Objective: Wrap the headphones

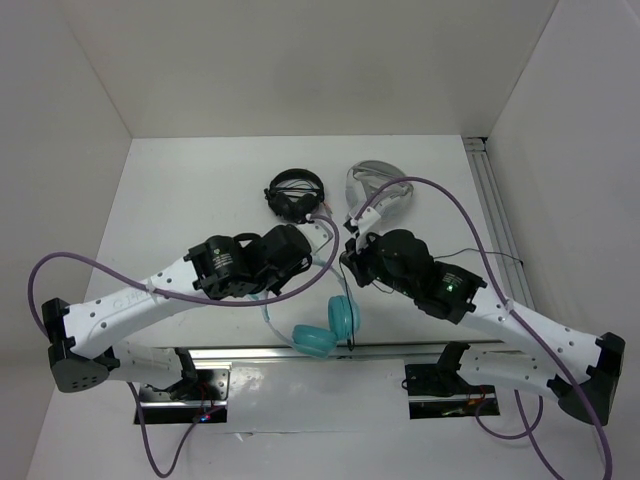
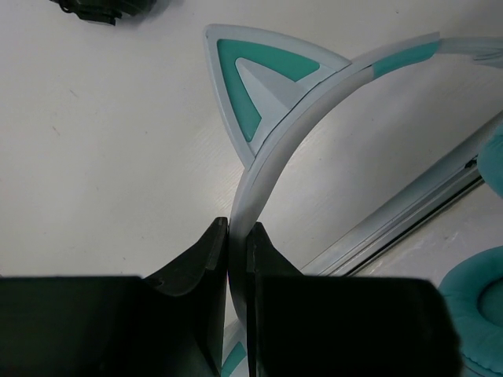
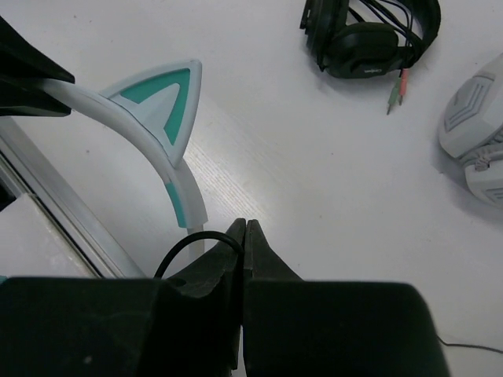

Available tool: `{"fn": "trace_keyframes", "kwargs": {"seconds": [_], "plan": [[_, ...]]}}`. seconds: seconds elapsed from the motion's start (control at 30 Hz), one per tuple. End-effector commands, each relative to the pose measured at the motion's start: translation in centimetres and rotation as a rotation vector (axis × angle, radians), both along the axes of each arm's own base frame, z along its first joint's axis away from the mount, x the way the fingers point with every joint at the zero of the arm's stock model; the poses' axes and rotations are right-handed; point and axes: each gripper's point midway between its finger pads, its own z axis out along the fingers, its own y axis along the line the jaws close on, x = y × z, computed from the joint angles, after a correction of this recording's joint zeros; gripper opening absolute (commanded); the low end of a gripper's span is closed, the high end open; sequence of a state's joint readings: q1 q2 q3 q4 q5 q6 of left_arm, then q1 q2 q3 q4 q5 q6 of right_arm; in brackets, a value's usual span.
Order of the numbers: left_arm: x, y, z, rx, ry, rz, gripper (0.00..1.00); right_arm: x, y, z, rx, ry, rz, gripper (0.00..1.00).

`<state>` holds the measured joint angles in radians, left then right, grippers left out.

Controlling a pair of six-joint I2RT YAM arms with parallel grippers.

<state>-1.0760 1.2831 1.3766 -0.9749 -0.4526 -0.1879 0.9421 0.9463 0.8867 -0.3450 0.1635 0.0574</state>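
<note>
The teal headphones (image 1: 330, 325) hang in the air between my two grippers, ear cups toward the table's near edge. My left gripper (image 2: 238, 234) is shut on the pale headband (image 2: 271, 157), just below a teal cat ear (image 2: 255, 82). One ear cup (image 2: 479, 314) shows at the lower right of the left wrist view. My right gripper (image 3: 245, 229) is shut on the thin black cable (image 3: 185, 247), which loops out to the left of the jaws, close to the headband (image 3: 169, 169). In the top view the grippers, left (image 1: 318, 245) and right (image 1: 348, 250), sit close together.
Black headphones (image 1: 295, 192) and grey-white headphones (image 1: 375, 190) lie on the table behind the grippers; both also show in the right wrist view, the black pair (image 3: 369, 39) and the grey-white pair (image 3: 475, 133). A metal rail (image 1: 400, 345) runs along the near edge.
</note>
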Motion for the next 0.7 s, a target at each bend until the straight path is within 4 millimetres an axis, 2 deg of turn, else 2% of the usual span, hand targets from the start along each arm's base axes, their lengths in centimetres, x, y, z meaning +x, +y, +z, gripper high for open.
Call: {"fn": "trace_keyframes", "kwargs": {"seconds": [0.0,0.2,0.37,0.43,0.47,0.63,0.67], "plan": [[-0.5,-1.7,2.9,-0.121,-0.028,-0.07,0.0,0.1,0.8,2.1,0.039,-0.036,0.022,0.0],[-0.5,-2.3,3.6,-0.136,-0.029,-0.098,0.0,-0.3,1.5,2.0,0.045,-0.029,0.053,0.0],[-2.7,-3.9,6.7,-0.302,-0.026,-0.251,0.0,0.1,1.8,0.2,0.0,-0.001,0.043,0.0],[-3.1,-4.2,7.1,-0.328,-0.018,-0.274,0.0,0.2,2.2,-0.1,-0.006,0.008,0.052,0.0],[-3.2,-4.1,7.4,-0.337,-0.024,-0.275,0.0,0.3,2.3,-0.6,-0.019,0.017,0.051,0.0],[-3.0,-3.4,8.9,-0.372,-0.07,-0.26,0.0,0.5,2.9,-0.5,0.001,0.007,0.06,0.0],[-3.0,-3.1,9.2,-0.387,-0.083,-0.244,0.0,0.5,2.8,-1.0,-0.009,0.014,0.06,0.0]]}}
